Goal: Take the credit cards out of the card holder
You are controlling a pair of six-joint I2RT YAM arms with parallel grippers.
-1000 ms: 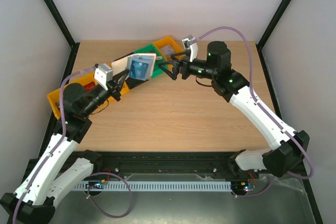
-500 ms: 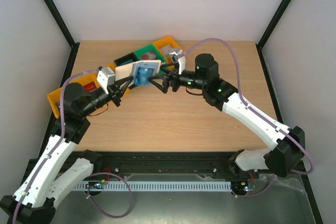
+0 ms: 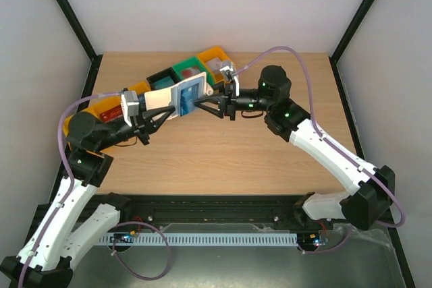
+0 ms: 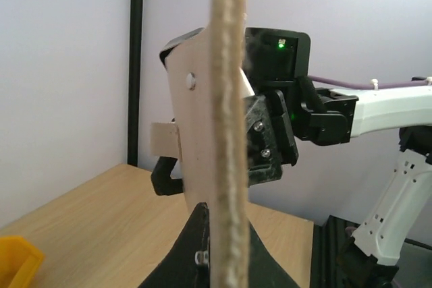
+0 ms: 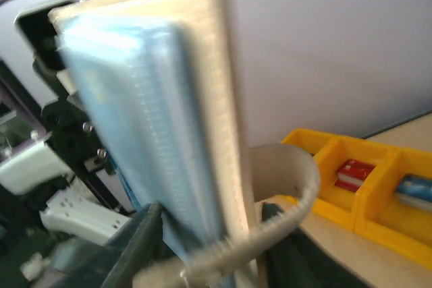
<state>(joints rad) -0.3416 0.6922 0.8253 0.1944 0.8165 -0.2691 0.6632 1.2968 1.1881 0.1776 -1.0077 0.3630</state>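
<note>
Up off the worktop (image 3: pixel 236 160), roughly mid-air in front of the row of coloured bins (image 3: pixel 187 72) along the back left, is where the card holder (image 3: pixel 181 95) sits right now. It's unfolded, beige flap towards the left arm, light blue pocket side facing the right arm.

Left end effector (image 3: pixel 160 110) is pressed together on the beige flap. From the left wrist cam you're looking straight down the holder's edge: it stands upright between the two dark fingers (image 4: pixel 197 247) at the bottom of the shot. You can also see the little dot on the beige outside and a beige tab (image 4: pixel 162 141) poking out sideways.

Right end effector (image 3: pixel 200 104) is level with the holder, nose right up at the blue side. In the right wrist view the holder is super close and blurry, blue pockets on the left, cream cover on the right, with the dark fingers (image 5: pixel 138 241) sitting either side of its lower edge. Honestly I can't tell if they're actually pinching it or just straddling it with a bit of gap.

Can't pick out the credit cards from the blue pockets either, too smeared.

Behind the holder in that same view there's a yellow bin (image 5: pixel 351 193) with something red and something blue in its compartments.
</note>
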